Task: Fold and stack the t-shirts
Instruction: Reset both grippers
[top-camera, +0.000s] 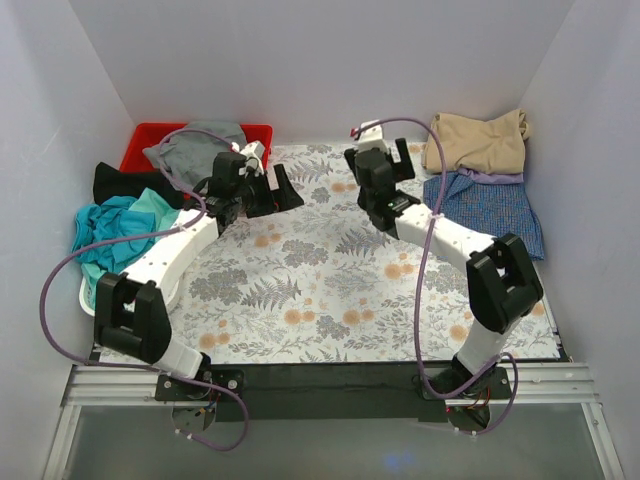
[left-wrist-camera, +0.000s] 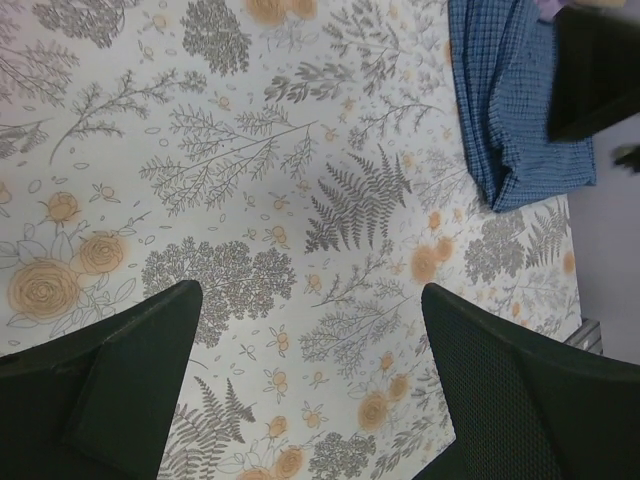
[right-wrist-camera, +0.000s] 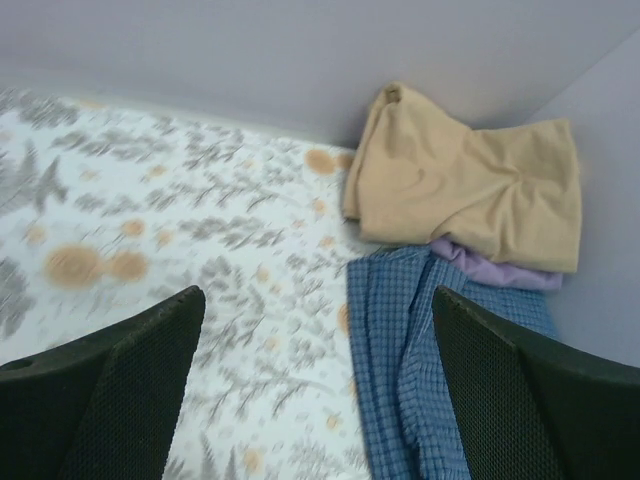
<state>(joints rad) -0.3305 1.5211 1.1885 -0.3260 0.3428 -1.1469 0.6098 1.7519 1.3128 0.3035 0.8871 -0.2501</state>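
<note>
Tablecloth: floral-print cloth (top-camera: 320, 290) covering the table.
Left edge: teal t-shirt (top-camera: 115, 225) heaped over a white basket (top-camera: 88, 296), with a black t-shirt (top-camera: 125, 182) just behind it.
Left gripper (top-camera: 272, 192): jaws spread wide, holding nothing, above the floral cloth.
Right gripper (top-camera: 378, 158): jaws spread wide, holding nothing, facing the far right corner.
Right stack: blue-checked t-shirt (right-wrist-camera: 420, 390) lowest and nearest. An edge of a lavender t-shirt (right-wrist-camera: 495, 268) shows above it. A rumpled tan t-shirt (right-wrist-camera: 470, 185) lies on top, by the far wall.
Far left: grey t-shirt (top-camera: 190, 145) draped on the red bin (top-camera: 150, 135).

Links (top-camera: 165, 255): white shells, black joint blocks.
Cables (top-camera: 42, 300): purple, trailing behind left pincer (top-camera: 268, 192), right pincer (top-camera: 378, 155).
Fingers (right-wrist-camera: 110, 400): black, wedge-shaped, mesh-textured.
</note>
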